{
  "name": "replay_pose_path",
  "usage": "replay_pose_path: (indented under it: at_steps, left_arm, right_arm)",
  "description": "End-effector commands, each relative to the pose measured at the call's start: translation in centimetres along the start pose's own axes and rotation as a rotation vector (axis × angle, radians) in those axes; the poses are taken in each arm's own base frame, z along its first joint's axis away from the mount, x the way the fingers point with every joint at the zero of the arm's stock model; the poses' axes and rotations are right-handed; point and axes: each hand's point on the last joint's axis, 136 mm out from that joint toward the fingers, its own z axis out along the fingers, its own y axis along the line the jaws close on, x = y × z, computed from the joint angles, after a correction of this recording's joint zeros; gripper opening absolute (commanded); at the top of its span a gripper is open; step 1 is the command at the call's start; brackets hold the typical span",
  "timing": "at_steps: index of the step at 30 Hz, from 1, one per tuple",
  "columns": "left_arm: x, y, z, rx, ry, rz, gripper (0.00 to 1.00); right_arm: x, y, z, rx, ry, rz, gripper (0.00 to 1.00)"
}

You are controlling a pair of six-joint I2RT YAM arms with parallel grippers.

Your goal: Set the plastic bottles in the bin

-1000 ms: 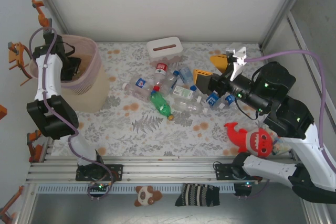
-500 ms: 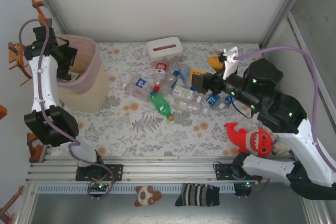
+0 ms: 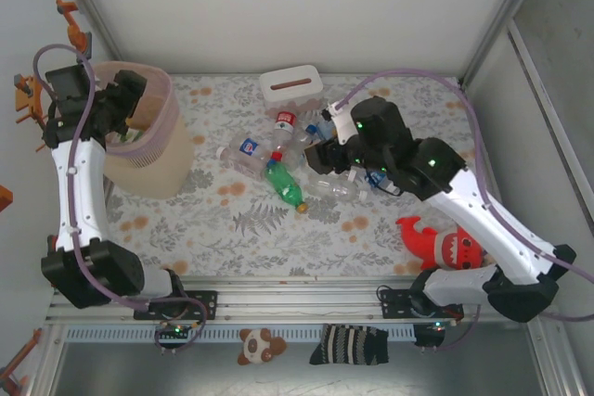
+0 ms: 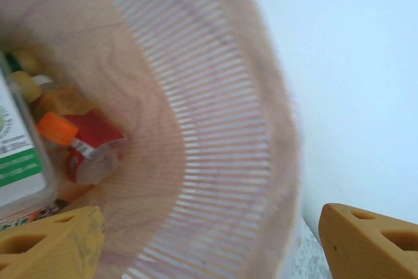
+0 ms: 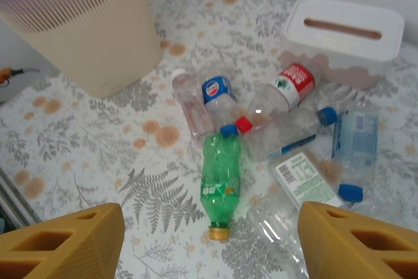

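loose pile of small clear and green plastic bottles (image 3: 295,157) lies mid-table on the floral table cover (image 3: 251,224), well apart from the tall pinkish-beige latticed plastic bin (image 3: 160,150) at far left. an orange-capped red-labelled bottle (image 4: 88,151) lies inside the bin with others. right gripper (image 5: 212,243) hovers over the pile, jaws wide, empty. left gripper (image 4: 209,246) at the bin mouth, jaws wide, empty. judgement: bottles look empty (light, thin-walled, slick, apt to roll or crumple). green plastic bottle (image 5: 221,176) has its lower body free of neighbours; take it across mid-body, square to its axis.
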Motion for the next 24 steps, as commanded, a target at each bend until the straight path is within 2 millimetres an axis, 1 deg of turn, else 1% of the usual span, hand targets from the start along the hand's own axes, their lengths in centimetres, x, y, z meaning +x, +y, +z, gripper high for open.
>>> replay_pose_path:
  at_steps: [1, 4, 7, 10, 11, 16, 18, 22, 24]
  left_arm:
    - [-0.2, -4.1, -2.0, 0.211, -0.026, 0.18, 0.85]
    - [0.6, -6.0, -3.4, 0.33, -0.021, 0.226, 0.84]
    - [1.3, -7.5, -4.8, 0.431, -0.029, 0.269, 0.83]
    - [2.2, -9.2, -6.5, 0.547, -0.036, 0.325, 0.83]
    - [2.4, -9.5, -7.0, 0.568, -0.041, 0.336, 0.83]
    - [3.1, -10.0, -9.0, 0.61, -0.066, 0.369, 0.83]
    - [3.4, -10.1, -9.5, 0.618, -0.065, 0.377, 0.83]
    - [4.0, -10.0, -10.2, 0.619, -0.063, 0.394, 0.83]
    - [4.1, -10.0, -10.5, 0.617, -0.065, 0.398, 0.83]
  right_arm:
    - [3.3, -0.4, 2.9, 0.015, 0.121, 0.025, 0.66]
    - [5.7, -0.4, 5.6, 0.009, 0.197, 0.056, 0.62]
    - [8.3, -0.4, 8.3, 0.012, 0.27, 0.071, 0.6]
    - [10.7, -0.9, 10.5, 0.032, 0.33, 0.083, 0.57]
    - [11.4, -1.0, 11.0, 0.033, 0.347, 0.085, 0.57]
    - [14.7, -0.5, 14.6, 0.017, 0.432, 0.088, 0.55]
    - [15.8, -0.3, 15.9, 0.015, 0.468, 0.081, 0.54]
    - [18.1, -0.3, 18.1, 0.027, 0.533, 0.068, 0.54]
    - [18.9, -0.7, 18.8, 0.051, 0.559, 0.061, 0.54]
